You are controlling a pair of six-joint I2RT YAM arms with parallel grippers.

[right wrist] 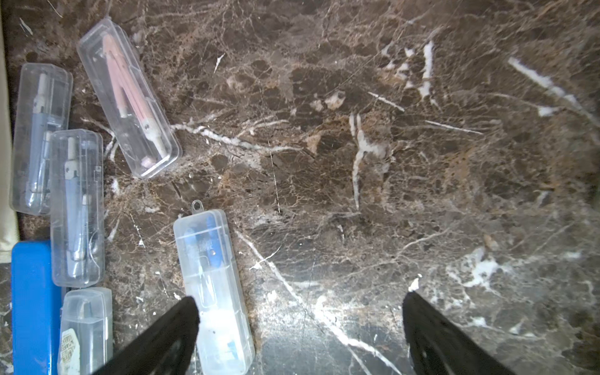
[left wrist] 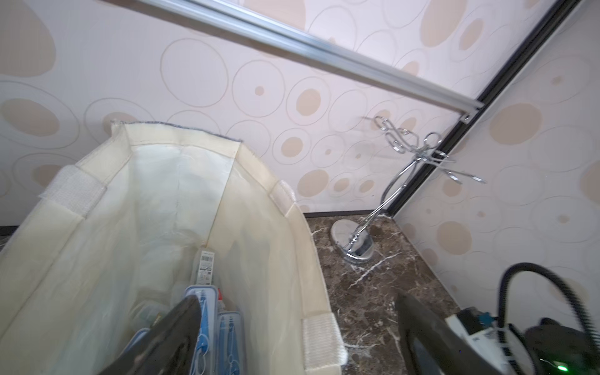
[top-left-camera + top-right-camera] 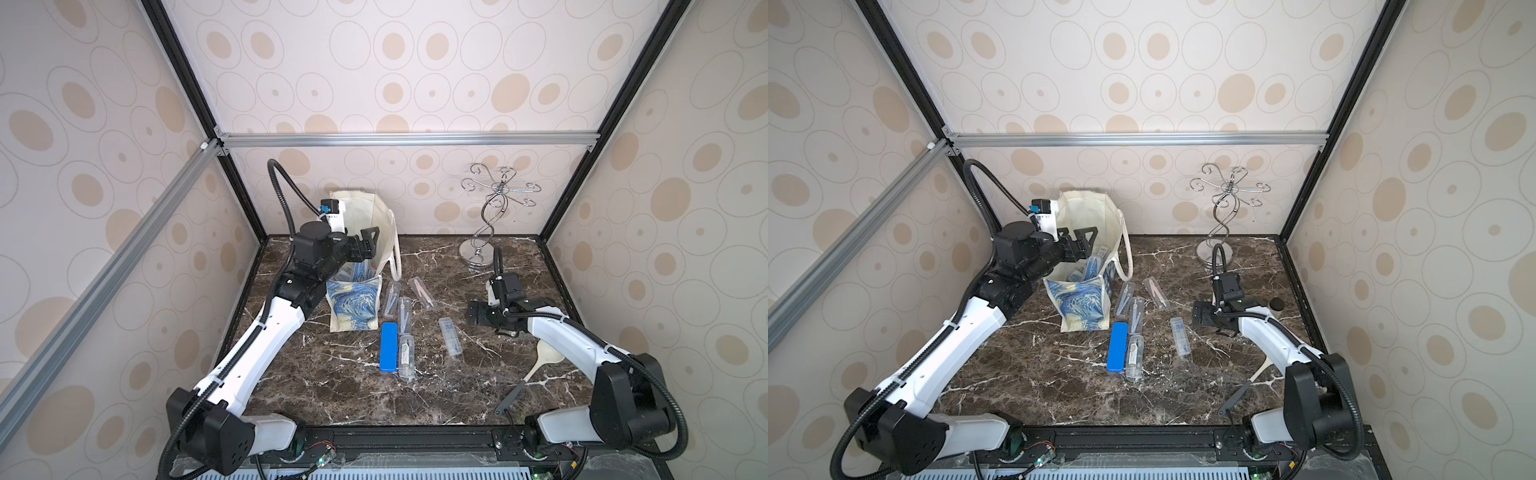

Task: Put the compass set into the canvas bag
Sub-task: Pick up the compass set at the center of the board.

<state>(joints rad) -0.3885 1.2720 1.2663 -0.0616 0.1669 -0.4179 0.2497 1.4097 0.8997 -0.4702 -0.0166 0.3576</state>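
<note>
We hold the left gripper [image 3: 368,245], fingers apart, at the canvas bag [image 3: 356,307] mouth, centre-left.
Compass sets [image 2: 207,308], perhaps three, sit inside; the right gripper [image 3: 476,314] hangs spread, right of centre.

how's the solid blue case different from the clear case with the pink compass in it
The blue case is opaque, so its contents are hidden; the clear case shows a pink compass inside. The blue case lies nearer the robot's base, roughly straight front to back; the clear case lies farther back, at a slant. Both are long, narrow boxes lying flat on the marble table, outside the canvas bag.
</note>
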